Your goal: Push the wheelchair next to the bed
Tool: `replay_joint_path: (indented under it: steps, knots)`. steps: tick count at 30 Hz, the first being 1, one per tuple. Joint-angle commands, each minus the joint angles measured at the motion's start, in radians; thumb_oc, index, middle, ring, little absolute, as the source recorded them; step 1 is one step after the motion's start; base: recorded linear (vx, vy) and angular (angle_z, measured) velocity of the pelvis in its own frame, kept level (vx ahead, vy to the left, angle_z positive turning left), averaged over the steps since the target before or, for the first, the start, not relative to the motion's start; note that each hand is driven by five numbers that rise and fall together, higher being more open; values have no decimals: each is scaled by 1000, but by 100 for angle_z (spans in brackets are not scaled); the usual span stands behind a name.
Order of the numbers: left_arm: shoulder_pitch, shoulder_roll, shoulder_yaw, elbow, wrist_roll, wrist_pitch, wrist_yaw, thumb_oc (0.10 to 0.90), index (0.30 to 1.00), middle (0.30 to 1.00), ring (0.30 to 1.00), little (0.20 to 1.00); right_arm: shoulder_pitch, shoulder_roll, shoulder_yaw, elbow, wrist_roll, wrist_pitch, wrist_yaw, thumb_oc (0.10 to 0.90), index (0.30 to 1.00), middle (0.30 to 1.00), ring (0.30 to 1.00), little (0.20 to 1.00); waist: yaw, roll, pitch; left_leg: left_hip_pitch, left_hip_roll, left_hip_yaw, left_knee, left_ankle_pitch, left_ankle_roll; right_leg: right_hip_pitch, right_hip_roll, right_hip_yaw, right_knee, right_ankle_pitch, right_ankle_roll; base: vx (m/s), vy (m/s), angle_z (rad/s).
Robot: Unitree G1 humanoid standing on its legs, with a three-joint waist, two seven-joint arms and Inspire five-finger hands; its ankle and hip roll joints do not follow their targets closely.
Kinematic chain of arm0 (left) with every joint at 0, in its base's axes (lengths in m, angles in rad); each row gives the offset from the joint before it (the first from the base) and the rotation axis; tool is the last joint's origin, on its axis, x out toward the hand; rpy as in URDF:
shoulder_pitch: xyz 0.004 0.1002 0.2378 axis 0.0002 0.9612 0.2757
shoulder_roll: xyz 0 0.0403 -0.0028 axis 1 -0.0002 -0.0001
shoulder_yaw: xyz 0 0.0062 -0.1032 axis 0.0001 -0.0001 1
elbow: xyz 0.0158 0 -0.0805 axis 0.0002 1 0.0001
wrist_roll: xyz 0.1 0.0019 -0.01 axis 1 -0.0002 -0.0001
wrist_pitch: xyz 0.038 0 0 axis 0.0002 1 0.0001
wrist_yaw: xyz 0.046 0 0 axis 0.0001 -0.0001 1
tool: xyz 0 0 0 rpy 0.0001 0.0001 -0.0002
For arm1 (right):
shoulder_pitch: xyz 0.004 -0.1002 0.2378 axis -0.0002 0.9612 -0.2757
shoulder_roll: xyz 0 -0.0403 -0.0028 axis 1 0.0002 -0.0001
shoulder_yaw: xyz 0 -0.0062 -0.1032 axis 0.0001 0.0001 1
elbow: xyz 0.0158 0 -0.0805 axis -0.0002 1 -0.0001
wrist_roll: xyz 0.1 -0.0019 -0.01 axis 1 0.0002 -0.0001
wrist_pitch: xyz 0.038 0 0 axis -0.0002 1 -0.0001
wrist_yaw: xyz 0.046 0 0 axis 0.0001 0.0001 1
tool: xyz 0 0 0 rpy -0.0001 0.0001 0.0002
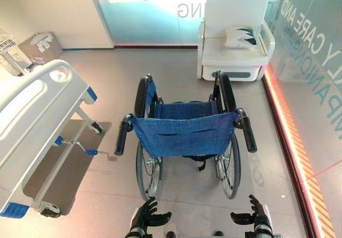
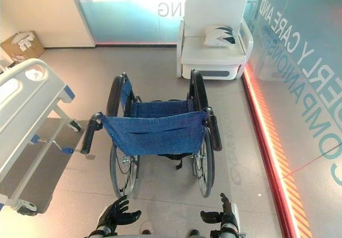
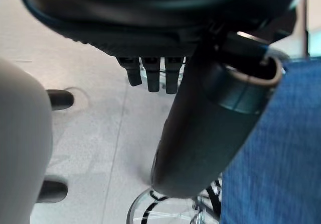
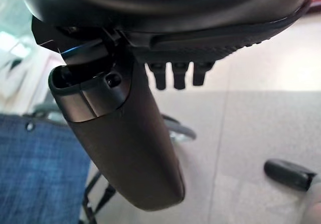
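We hold our left hand (image 1: 145, 216) and right hand (image 1: 255, 214) low in front of us, fingers (image 3: 149, 74) straight and relaxed, thumbs out, grasping nothing. Both hands hang short of the wheelchair (image 1: 184, 136), clear of its smooth black tubular push handles (image 1: 123, 135), which angle back toward us. The wheelchair stands in the middle of the floor (image 1: 117, 83), its back to us: a blue woven fabric backrest, thin spoked wheels, black tyres. To our left, well apart from it, stands the bed (image 1: 37, 120), with a white moulded plastic end board, blue corner pieces and castors; its far length is cut off. Beyond the wheelchair a white seat (image 1: 232, 54) carries a patterned cushion (image 1: 243, 37). The floor is matte grey tile; frosted glass walls (image 1: 315, 51) run along our right, with an orange strip at their foot. A cardboard box (image 1: 40, 46) sits by the far left wall.
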State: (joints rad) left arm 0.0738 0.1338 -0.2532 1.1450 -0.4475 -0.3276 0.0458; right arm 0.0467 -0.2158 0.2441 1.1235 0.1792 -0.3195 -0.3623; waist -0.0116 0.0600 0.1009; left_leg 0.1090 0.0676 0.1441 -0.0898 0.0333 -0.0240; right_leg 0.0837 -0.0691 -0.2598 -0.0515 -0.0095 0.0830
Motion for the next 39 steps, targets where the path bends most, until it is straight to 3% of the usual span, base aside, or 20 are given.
replay_joint_path:
  steps: [1,7,9,11,16,20,27,30,34,39]
  knots:
    - [-75,57,63,-112,-42,-57,107,800,900,900,900,900,-94,-43,-45,-161,55,-25,-112,800,900,900,900,900,19,-44,-4,4,-72,-18,12,-72,50,-7,-13,18,62,-29,6,26,-50,0]
    - [-109,161,156,-289,-86,-32,209,800,900,900,900,900,-123,-155,-139,-288,114,28,-83,800,900,900,900,900,22,-47,-12,8,-69,-15,7,-69,48,-5,-10,25,53,-25,4,3,-6,0]
    - [-132,219,202,-373,-73,5,273,800,900,900,900,900,-156,-245,-204,-355,179,80,0,800,900,900,900,900,26,-48,-14,7,-70,-14,7,-65,46,-4,-10,24,52,-22,3,0,0,0]
    - [-147,257,235,-419,-63,6,293,800,900,900,900,900,-176,-295,-237,-393,203,103,-1,800,900,900,900,900,27,-49,-16,8,-70,-13,7,-65,45,-2,-12,23,50,-22,4,0,0,0]
    - [-194,371,300,-566,-24,16,400,800,900,900,900,900,-258,-410,-265,-531,223,108,-8,800,900,900,900,900,29,-49,-16,10,-73,-16,4,-66,42,-2,-17,21,48,-21,7,-3,2,1]
    - [-236,419,322,-648,9,14,461,800,900,900,900,900,-307,-446,-277,-645,227,138,-46,800,900,900,900,900,25,-52,-18,6,-74,-17,3,-65,39,-3,-18,24,43,-20,10,-9,2,2]
    - [-319,468,313,-759,84,25,571,800,900,900,900,900,-399,-465,-266,-761,208,122,-102,800,900,900,900,900,24,-56,-19,6,-73,-24,3,-67,36,3,-17,21,36,-20,12,-5,-1,3]
    - [-348,480,310,-833,69,40,516,800,900,900,900,900,-421,-459,-260,-851,211,127,-67,800,900,900,900,900,25,-60,-23,6,-73,-27,3,-69,35,7,-17,17,30,-20,14,16,-12,4]
    - [-336,459,307,-934,25,73,358,800,900,900,900,900,-393,-433,-262,-947,211,145,26,800,900,900,900,900,27,-65,-25,3,-72,-28,3,-67,36,7,-16,15,26,-19,16,12,-15,4]
    - [-269,430,324,-1048,-19,65,205,800,900,900,900,900,-328,-393,-278,-1029,212,161,123,800,900,900,900,900,31,-70,-25,1,-71,-26,3,-69,41,6,-13,16,23,-18,17,0,0,0]
